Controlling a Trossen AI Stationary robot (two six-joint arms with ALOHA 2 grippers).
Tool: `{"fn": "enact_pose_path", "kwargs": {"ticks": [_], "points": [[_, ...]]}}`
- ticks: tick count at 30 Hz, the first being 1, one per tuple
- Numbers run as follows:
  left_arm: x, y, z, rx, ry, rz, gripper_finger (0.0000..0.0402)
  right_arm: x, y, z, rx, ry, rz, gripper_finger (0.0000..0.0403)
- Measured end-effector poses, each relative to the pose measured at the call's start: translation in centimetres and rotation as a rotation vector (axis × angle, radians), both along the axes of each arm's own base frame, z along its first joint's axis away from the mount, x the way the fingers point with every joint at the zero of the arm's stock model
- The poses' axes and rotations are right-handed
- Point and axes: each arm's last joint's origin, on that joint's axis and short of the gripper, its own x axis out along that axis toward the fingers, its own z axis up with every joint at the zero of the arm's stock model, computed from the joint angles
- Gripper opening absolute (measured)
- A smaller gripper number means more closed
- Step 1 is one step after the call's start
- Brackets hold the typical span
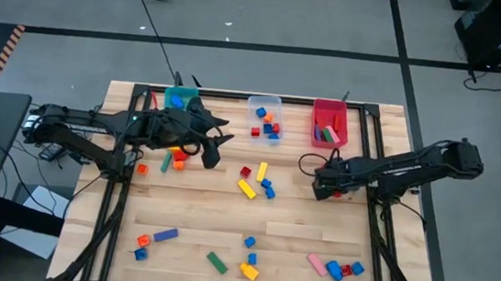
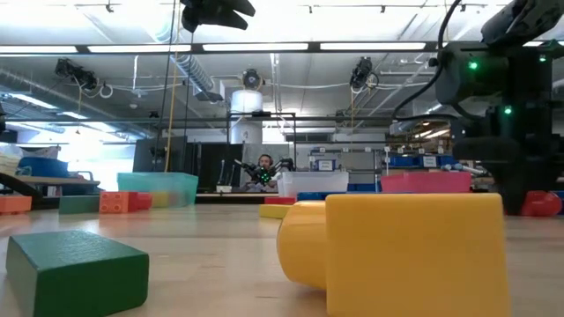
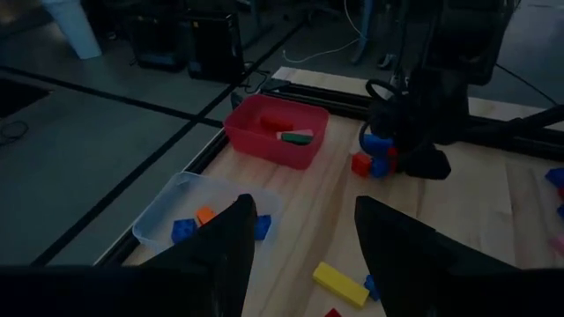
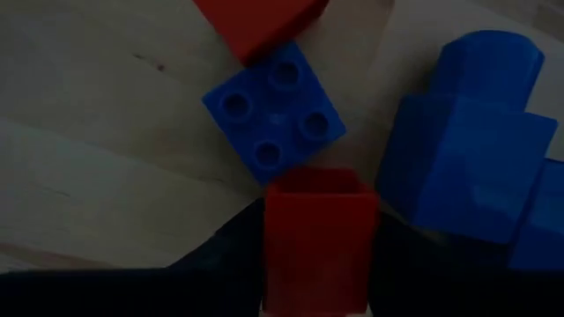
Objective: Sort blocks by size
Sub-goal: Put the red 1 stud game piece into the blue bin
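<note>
Teal bin (image 1: 181, 96), clear bin (image 1: 265, 106), red bin (image 1: 330, 120), dark arms.

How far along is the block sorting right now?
Partly done. Some small plastic toy blocks already lie in the teal bin, the clear bin and the red bin. In hand: the right gripper is low over the table with a small red block between its fingers. The left gripper is open near the bins. Many blocks remain scattered on the table.
</note>
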Motion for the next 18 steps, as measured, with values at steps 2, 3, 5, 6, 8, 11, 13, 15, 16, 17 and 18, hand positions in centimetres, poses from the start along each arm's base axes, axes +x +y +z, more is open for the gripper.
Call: {"fn": "enact_pose_path", "kwargs": {"ticks": [2,3,5,6,8,11,13,15,16,17,18], "points": [[0.0,0.0,0.0,0.0,0.0,0.0,0.0204,0.0,0.0,0.2,0.017,-0.007,0.002,0.0142],[0.0,0.0,0.0,0.0,0.0,0.0,0.0204,0.0,0.1,0.3,0.031,-0.008,0.006,0.0142],[0.0,0.0,0.0,-0.004,-0.001,0.001,0.0204,0.0,0.3,0.9,0.088,-0.014,0.035,0.0142],[0.0,0.0,0.0,-0.004,-0.002,0.001,0.0204,0.2,0.4,1.3,0.111,-0.027,0.051,0.0142],[0.0,0.0,0.0,-0.006,-0.003,0.002,0.0204,0.6,0.5,2.2,0.143,-0.053,0.074,0.0142],[0.0,0.0,0.0,-0.023,-0.015,0.009,0.0204,1.4,0.8,4.2,0.152,-0.137,0.115,0.0142],[0.1,0.0,0.0,-0.042,-0.03,0.017,0.0204,2.2,0.9,5.9,0.133,-0.209,0.142,0.0144],[0.4,0.0,0.0,-0.076,-0.054,0.029,0.0204,3.0,1.0,7.7,0.079,-0.288,0.174,0.0148],[0.6,0.0,-0.2,-0.093,-0.055,0.035,0.0204,3.4,0.9,8.7,0.047,-0.335,0.19,0.0148],[0.9,0.0,-0.4,-0.111,-0.061,0.034,0.0204,3.8,0.9,9.7,0.015,-0.379,0.209,0.0148],[1.3,-0.1,-0.6,-0.121,-0.057,0.02,0.0204,4.2,0.8,10.7,-0.023,-0.423,0.23,0.0148]]}}
